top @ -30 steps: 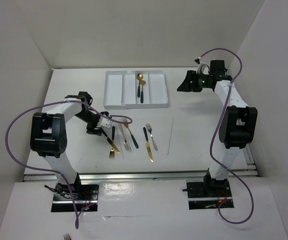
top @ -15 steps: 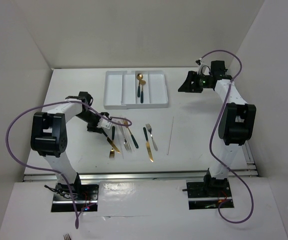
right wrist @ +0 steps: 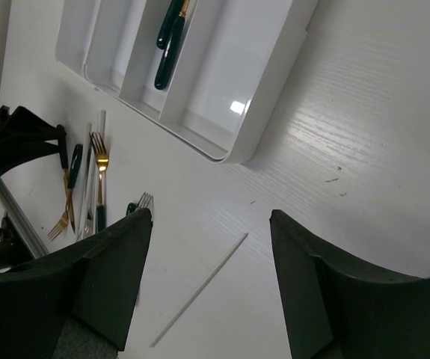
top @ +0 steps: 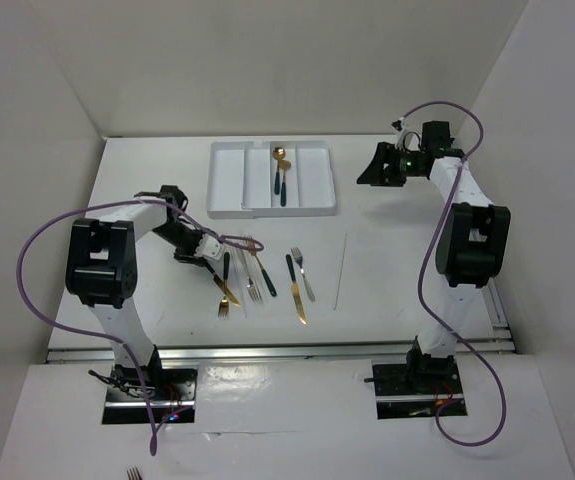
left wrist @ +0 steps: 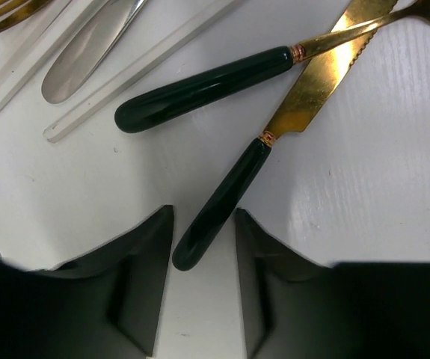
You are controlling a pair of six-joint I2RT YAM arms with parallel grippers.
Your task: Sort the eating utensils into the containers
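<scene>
One white tray [top: 225,182] with four compartments sat at the far side of the worktop [top: 407,260]. Two teal-handled pieces [top: 281,178] lay in its third compartment from the left.

Nearer, about six loose forks and knives [top: 296,290] lay on the worktop. The left ones overlapped thin pale sticks [left wrist: 136,67], so the count was unsure. One stick [top: 340,270] lay alone to the right.

The left gripper [left wrist: 203,280] had its jaws apart, straddling the handle end of a gold knife [left wrist: 233,179] lying flat; whether they touched it I could not tell. A second teal handle [left wrist: 200,90] lay in full view, and a silver piece [left wrist: 87,45] was cut off at the wrist view's top edge.

The right gripper [right wrist: 211,288] hung spread wide, holding nothing, right of the tray.
</scene>
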